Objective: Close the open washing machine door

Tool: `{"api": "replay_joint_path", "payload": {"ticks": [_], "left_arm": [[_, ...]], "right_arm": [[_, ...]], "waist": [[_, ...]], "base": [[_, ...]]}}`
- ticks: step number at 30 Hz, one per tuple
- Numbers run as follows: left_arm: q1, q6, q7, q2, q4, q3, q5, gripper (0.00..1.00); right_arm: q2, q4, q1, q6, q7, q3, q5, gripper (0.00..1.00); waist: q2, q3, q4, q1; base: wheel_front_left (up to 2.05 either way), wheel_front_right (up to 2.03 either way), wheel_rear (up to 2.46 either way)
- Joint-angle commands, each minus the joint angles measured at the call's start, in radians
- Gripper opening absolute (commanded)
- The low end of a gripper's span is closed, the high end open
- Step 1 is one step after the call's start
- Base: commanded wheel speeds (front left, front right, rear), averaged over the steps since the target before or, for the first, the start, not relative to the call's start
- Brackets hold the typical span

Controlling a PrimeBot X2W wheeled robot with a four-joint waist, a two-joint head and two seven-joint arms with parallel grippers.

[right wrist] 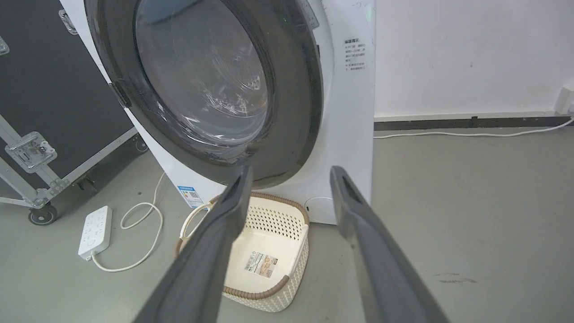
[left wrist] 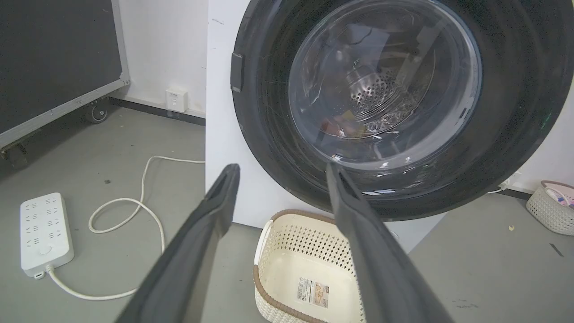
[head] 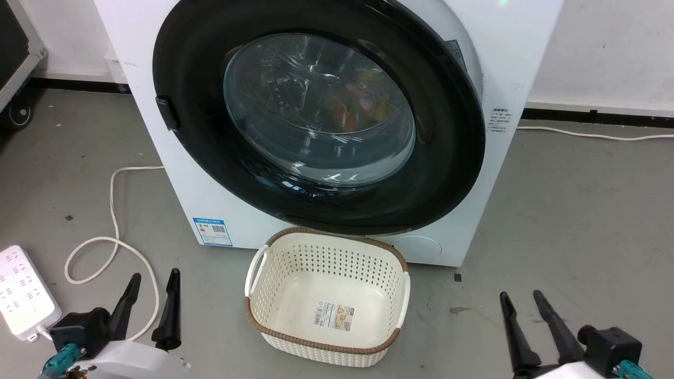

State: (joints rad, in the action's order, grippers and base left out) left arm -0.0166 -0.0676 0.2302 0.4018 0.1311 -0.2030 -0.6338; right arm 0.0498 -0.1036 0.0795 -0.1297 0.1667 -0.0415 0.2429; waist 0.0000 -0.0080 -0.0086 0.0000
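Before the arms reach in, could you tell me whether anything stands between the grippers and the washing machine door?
Nothing visible does: the basket sits on the floor below the washing machine door, low between the left gripper and right gripper.

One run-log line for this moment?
washing machine door: ajar, not closed | left hand: open, empty | right hand: open, empty | basket: empty, before washing machine

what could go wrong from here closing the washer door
The basket sits on the floor right below the washing machine door, so an arm reaching low might knock it. The left gripper hangs open near the white cable and power strip; it could snag them.
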Motion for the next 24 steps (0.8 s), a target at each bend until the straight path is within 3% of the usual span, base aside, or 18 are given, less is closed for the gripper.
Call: {"api": "replay_joint_path", "payload": {"ticks": [1, 12, 24], "left_arm": [[-0.012, -0.002, 0.006, 0.004, -0.005, -0.002, 0.008, 1.0], [-0.045, -0.006, 0.027, 0.022, -0.07, -0.012, 0.112, 1.0], [-0.099, 0.054, 0.031, -0.015, -0.087, 0.034, 0.163, 1.0]], "right_arm": [[0.0, 0.008, 0.014, -0.001, -0.005, 0.001, -0.009, 0.0], [0.0, 0.026, -0.115, -0.001, -0.087, 0.036, -0.07, 0.0], [0.0, -0.173, -0.46, -0.001, -0.081, 0.081, -0.136, 0.0]], "waist": [[0.0, 0.001, 0.001, 0.0], [0.0, 0.067, 0.03, 0.0], [0.0, 0.19, 0.085, 0.0]], "base": [[0.0, 0.0, 0.0], [0.0, 0.0, 0.0], [0.0, 0.0, 0.0]]}}
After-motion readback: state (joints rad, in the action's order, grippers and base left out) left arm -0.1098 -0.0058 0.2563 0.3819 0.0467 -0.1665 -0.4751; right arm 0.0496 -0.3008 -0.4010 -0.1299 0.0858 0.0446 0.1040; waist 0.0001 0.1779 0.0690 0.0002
